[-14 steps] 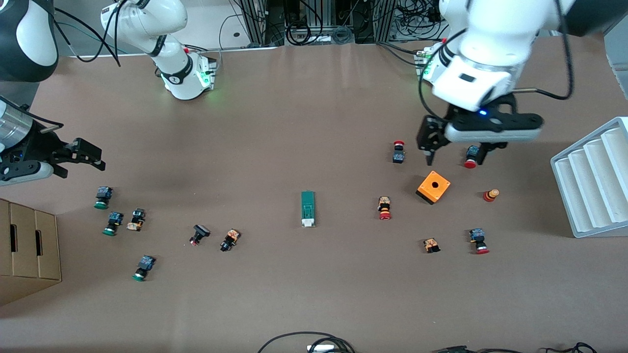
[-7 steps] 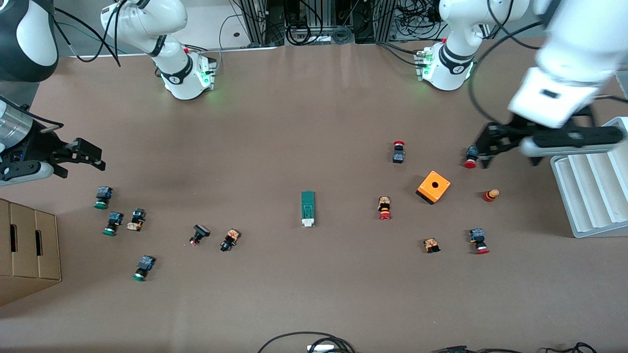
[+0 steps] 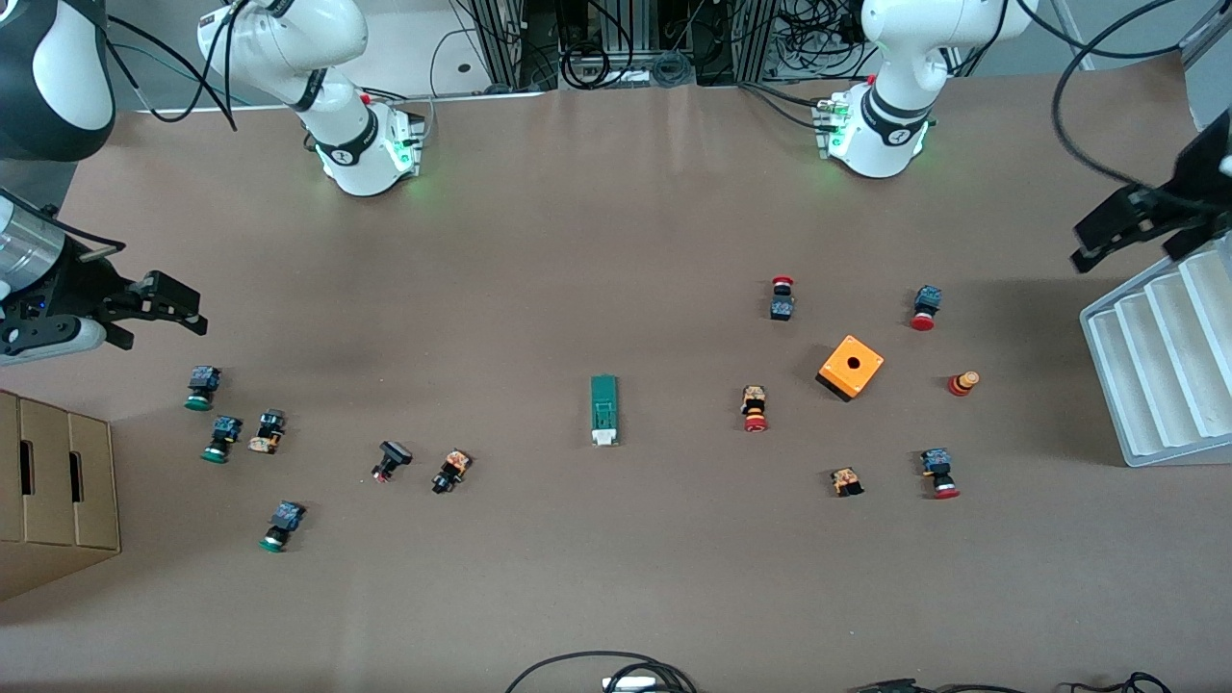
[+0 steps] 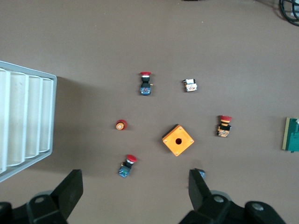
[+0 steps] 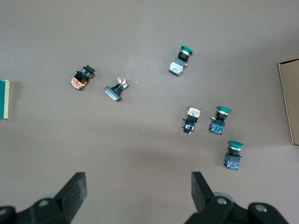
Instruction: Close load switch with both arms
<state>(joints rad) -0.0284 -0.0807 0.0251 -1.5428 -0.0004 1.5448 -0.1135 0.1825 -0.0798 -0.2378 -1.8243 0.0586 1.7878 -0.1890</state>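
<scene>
Left gripper [image 4: 133,196], fingers spread, had swung from above the orange box [image 3: 851,367] to the white rack [image 3: 1169,356]; right gripper [image 5: 138,196] waited, spread; switch [image 3: 603,410] untouched.

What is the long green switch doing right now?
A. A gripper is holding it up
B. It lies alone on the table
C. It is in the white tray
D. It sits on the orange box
B: the load switch lies flat mid-table, with the left gripper and right gripper both open and away from it.

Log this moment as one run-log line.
load switch: untouched, mid-table | left gripper: open, over table by white rack | right gripper: open, above green pushbuttons
</scene>
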